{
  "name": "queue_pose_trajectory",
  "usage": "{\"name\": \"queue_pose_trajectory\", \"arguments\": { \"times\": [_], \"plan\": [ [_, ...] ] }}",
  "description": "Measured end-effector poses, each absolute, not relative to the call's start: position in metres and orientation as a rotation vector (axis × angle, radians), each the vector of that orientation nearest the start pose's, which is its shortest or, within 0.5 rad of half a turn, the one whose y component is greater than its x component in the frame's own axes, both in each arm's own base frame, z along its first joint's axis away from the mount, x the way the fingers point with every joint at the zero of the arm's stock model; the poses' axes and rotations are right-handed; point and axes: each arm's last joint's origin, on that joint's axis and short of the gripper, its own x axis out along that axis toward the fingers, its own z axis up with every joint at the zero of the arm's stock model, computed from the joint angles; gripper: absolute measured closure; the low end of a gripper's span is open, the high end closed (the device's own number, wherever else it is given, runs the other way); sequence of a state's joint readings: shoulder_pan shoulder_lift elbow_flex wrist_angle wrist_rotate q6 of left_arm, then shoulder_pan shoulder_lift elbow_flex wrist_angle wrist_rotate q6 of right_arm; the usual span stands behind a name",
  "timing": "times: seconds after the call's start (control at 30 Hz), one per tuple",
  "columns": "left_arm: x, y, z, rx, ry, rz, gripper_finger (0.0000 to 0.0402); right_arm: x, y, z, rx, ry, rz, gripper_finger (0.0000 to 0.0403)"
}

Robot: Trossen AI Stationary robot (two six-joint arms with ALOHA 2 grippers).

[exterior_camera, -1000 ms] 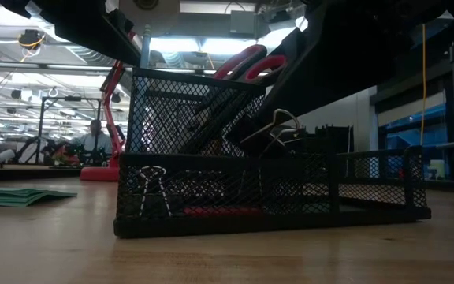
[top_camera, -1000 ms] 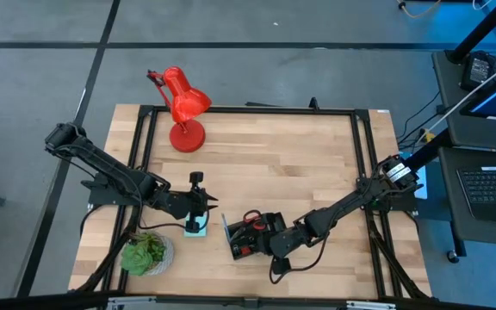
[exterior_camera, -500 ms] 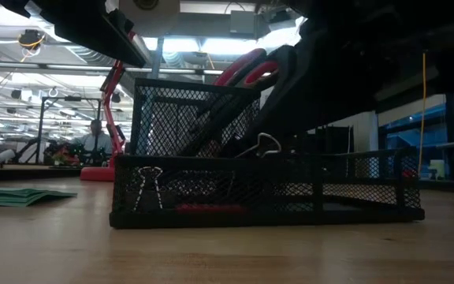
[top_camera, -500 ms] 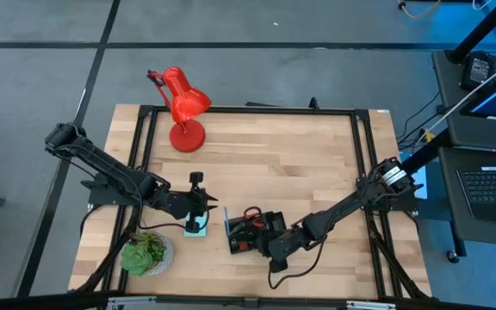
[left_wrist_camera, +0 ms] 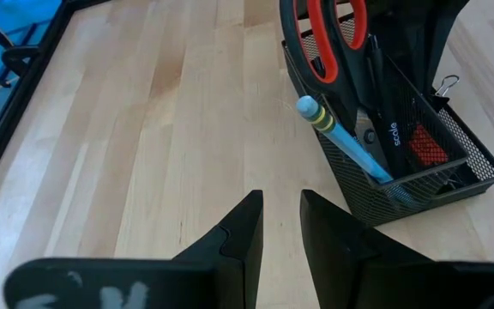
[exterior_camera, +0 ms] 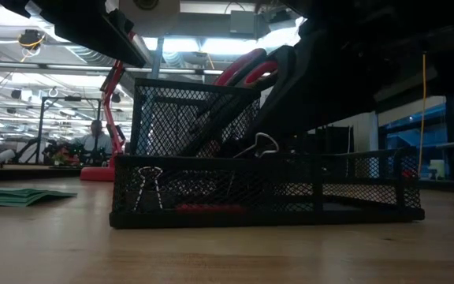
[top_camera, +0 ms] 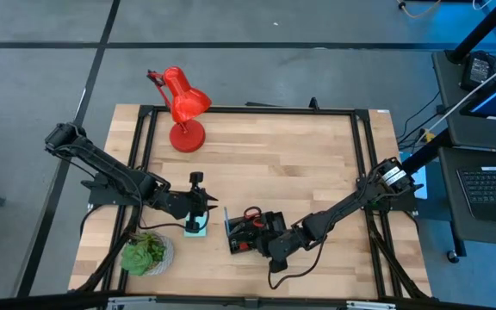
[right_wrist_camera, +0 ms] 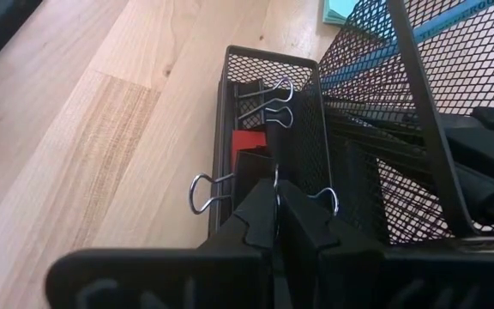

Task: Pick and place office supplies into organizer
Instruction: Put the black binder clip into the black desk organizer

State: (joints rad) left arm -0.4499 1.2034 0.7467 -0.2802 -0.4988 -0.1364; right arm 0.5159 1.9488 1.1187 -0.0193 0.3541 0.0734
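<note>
Overhead, I'm seeing the organizer (top_camera: 250,234) sitting near the table's front edge, right gripper (top_camera: 269,247) touching it. Low down, scissors (exterior_camera: 247,65) are standing inside. Left gripper (left_wrist_camera: 281,225) is hovering slightly parted, empty. Right fingers (right_wrist_camera: 260,215) are clenching a binder clip (right_wrist_camera: 221,190) over the tray.

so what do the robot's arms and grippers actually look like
Both arms are dark, slim and jointed, with black cabling along them. The left gripper has two flat, tapered black fingers with notched inner edges. The right gripper has the same angular black fingers. Each wrist body carries faint pale lettering, too blurred to read.
</note>
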Motion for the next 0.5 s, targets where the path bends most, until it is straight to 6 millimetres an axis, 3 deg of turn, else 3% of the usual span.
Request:
{"name": "queue_pose_trajectory", "arguments": {
  "times": [0.23,0.5],
  "plan": [
    [0.2226,-0.0921,0.2331,0.205,0.649,0.091,0.0327,0.3440,0.1835,0.1372,-0.291,0.774,0.123,0.0383],
    [0.2226,-0.0921,0.2331,0.205,0.649,0.091,0.0327,0.3440,0.1832,0.1368,-0.296,0.774,0.117,0.0335]
  ]
}}
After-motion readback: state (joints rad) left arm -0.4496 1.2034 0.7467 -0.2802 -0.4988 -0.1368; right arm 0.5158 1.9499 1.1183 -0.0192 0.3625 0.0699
